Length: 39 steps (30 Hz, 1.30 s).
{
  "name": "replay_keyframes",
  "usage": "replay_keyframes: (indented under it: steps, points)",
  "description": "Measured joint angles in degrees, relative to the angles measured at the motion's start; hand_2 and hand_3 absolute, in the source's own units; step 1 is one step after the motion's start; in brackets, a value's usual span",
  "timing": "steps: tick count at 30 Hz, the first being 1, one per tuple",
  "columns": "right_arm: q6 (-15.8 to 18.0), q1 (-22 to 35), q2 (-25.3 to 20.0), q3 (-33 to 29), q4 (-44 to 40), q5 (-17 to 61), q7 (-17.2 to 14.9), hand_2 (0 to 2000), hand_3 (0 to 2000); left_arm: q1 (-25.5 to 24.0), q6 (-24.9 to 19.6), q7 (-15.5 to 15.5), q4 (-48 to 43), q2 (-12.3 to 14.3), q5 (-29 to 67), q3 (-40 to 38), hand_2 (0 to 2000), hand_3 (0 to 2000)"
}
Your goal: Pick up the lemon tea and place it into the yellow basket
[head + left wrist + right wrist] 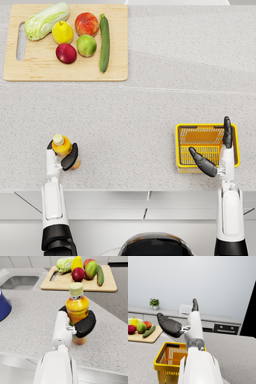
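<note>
Fingers [86,324] of the left hand [80,323] wrap around the lemon tea bottle [77,309], gripping its orange body below the pale green cap. The bottle stands upright at the near left of the speckled grey table [130,107]; whether its base touches the surface or is just above it is hard to tell.

On the right, the right hand [217,155] holds nothing, its fingers spread apart: one dark finger points away from the robot and the thumb juts toward the left. This hand hangs over the yellow basket [182,145], which sits on the table at the near right, well apart from the bottle. The wire-walled basket shows nothing inside in the right wrist view.

At the far left of the table lies a wooden cutting board [30,67] carrying a cabbage [46,20], a yellow pear [62,32], a red apple [86,23], a dark red fruit [66,53], a green fruit [86,45] and a cucumber [104,42]. The left wrist view also shows a sink [20,282] and part of a blue object [3,306] beyond the bottle.
</note>
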Motion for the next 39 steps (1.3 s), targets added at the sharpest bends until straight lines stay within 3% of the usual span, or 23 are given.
replay_keyframes:
  steps: [3, 6, 13, 23, 28, 29, 30, 33, 34, 35, 37, 39]
  points:
    - [0.0, 0.3, -0.3, 0.5, -0.2, 0.0, 0.0, 0, 0, -0.2, -1.0, 0.3, -2.5, 0.3, 0.0, 0.0, 2000, 2000]
    - [0.0, 0.4, -0.6, 3.2, -0.5, 0.0, 0.0, 0, 0, -0.3, -2.8, 0.3, -11.7, 0.7, 0.0, 1.5, 2000, 2000]
    - [0.0, 3.2, -2.9, 13.0, -2.8, 0.0, 0.0, 0, 0, 5.8, -0.7, 0.1, -30.1, 3.0, 0.0, 9.6, 2000, 2000]
    - [0.0, 9.7, -8.4, 22.9, -9.2, 0.0, 0.0, 0, 0, 14.0, -1.9, -0.2, -33.7, 11.1, 0.0, 27.0, 2000, 2000]
    - [0.1, 11.8, -10.0, 22.8, -10.7, 0.1, -0.1, 0, 0, 13.3, -1.8, 0.0, -35.1, 11.1, 0.1, 32.4, 2000, 2000]
    - [2.2, 11.8, -10.0, 22.4, -10.7, 0.1, -0.3, 1361, 327, 12.9, -1.4, 0.1, -35.6, 10.6, 0.2, 32.8, 2000, 2000]
    - [7.9, 11.7, -9.9, 22.0, -10.6, 0.2, -0.3, 2000, 653, 12.6, -0.6, 0.0, -36.1, 10.1, 0.3, 32.9, 2000, 2000]
    - [14.0, 11.8, -9.9, 21.2, -10.5, 0.2, -0.4, 2000, 1633, 11.9, -0.7, -0.3, -36.6, 9.4, 0.1, 32.5, 2000, 2000]
    - [14.2, 11.8, -9.9, 21.1, -10.4, 0.2, -0.6, 2000, 1960, 11.8, -1.5, -0.3, -36.5, 9.3, 0.1, 32.2, 639, 1673]
    - [13.0, 11.8, -10.1, 21.3, -10.3, 0.2, -0.5, 2000, 2000, 11.5, 0.0, -0.2, -36.4, 9.2, 0.1, 32.1, 0, 1347]
    - [9.5, 12.1, -10.5, 21.4, -10.1, 0.1, -0.2, 2000, 2000, 11.0, 1.3, 0.0, -36.1, 9.2, 0.0, 31.9, 0, 693]
    - [8.8, 12.5, -11.0, 20.5, -10.0, 0.1, -0.1, 2000, 2000, 10.2, 1.9, 0.1, -36.5, 8.9, 0.0, 31.4, 0, 40]
